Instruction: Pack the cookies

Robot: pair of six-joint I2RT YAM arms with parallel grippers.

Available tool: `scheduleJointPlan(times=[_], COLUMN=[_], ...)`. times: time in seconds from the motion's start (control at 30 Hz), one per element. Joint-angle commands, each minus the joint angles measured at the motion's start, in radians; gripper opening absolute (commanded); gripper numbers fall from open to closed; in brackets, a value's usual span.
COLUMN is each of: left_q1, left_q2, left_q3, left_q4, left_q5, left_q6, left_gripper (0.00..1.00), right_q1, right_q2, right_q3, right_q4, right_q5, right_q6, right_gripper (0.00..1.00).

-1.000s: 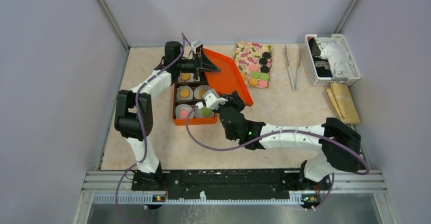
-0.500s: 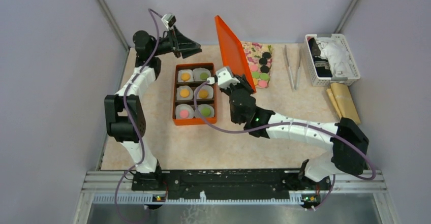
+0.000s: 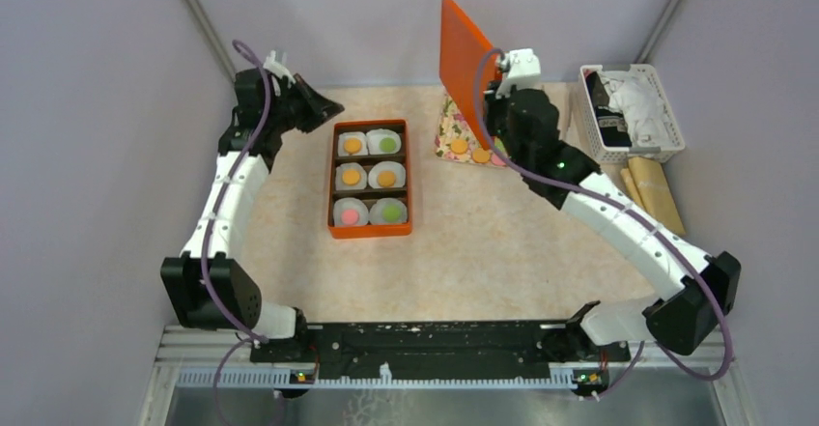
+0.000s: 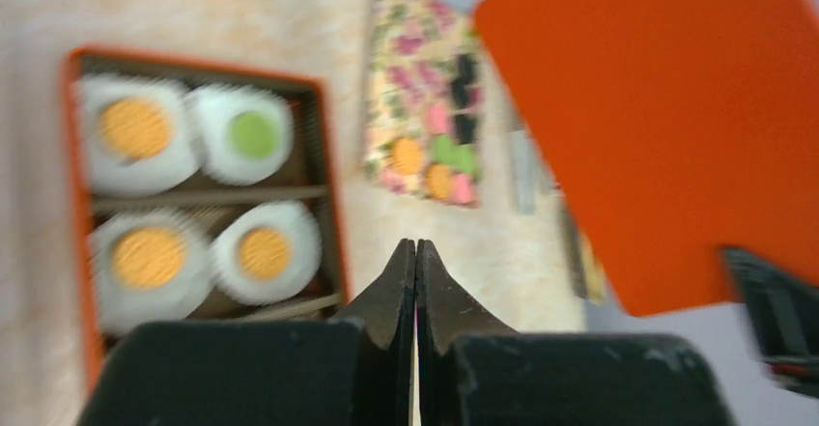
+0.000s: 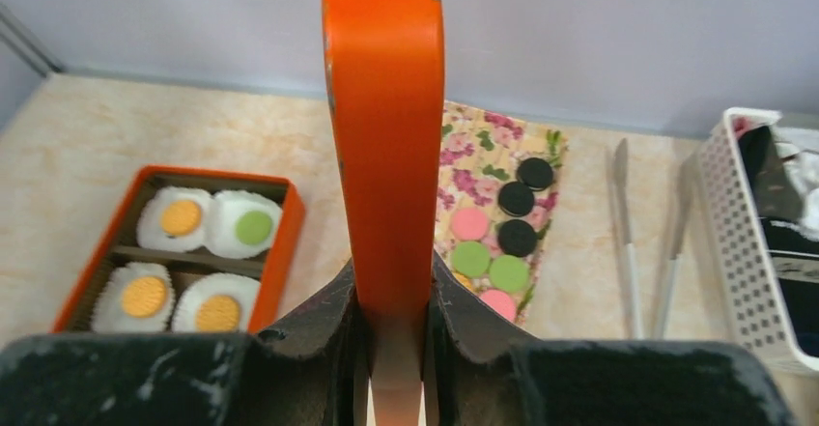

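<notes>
The cookies [image 3: 352,175] sit six to the orange box [image 3: 367,234], one in each paper cup [image 5: 222,238] — more lie on the floral cloth [image 5: 483,146] beyond. The right gripper [image 5: 391,296] is clamped on the orange lid [image 3: 462,59], holding it on edge above that cloth, well apart from the box. The left gripper [image 4: 415,252], pinched closed and apparently empty in its blurred view, hovers near the box's far left corner. Closing looks to be the step in hand — the lid needs tipping flat and squaring over the rim.
</notes>
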Motion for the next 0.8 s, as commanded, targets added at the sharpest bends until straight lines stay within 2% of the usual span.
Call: scheduleJointPlan(times=[0.0,0.13,0.27,0.37,0.57,0.77], left_q1=[-0.011,-0.023,-0.056,-0.059,-0.061,-0.061], left_q2=[-0.098,-0.148,-0.194,-0.212,-0.228,-0.255], left_q3=[-0.156,-0.255,-0.313,-0.336,-0.338,-0.317], left_q4=[-0.158,-0.167,-0.19,-0.197,-0.203,-0.247], left_q5=[-0.331,-0.437,-0.605,-0.63,-0.628,-0.733], left_q6=[0.135,0.123,0.114,0.116,0.123,0.133], left_gripper=[0.0,0.0,0.0,0.0,0.0,0.0], right_q1=[-0.101,-0.241,-0.396,-0.501,-0.593,-0.704], right_q2=[-0.074,-0.103,-0.122,-0.108,-0.038,0.007], right_q3=[0.046,-0.03,-0.2,-0.311,-0.391,-0.44], right_q4=[-0.029,0.067,0.313,0.508,0.743,0.934], right_q5=[-0.368,-0.649,-0.905,-1.041,-1.173,-1.207], right_q6=[0.279,0.474,0.72,0.875,1.05,1.216], right_gripper=[0.0,0.0,0.0,0.0,0.0,0.0])
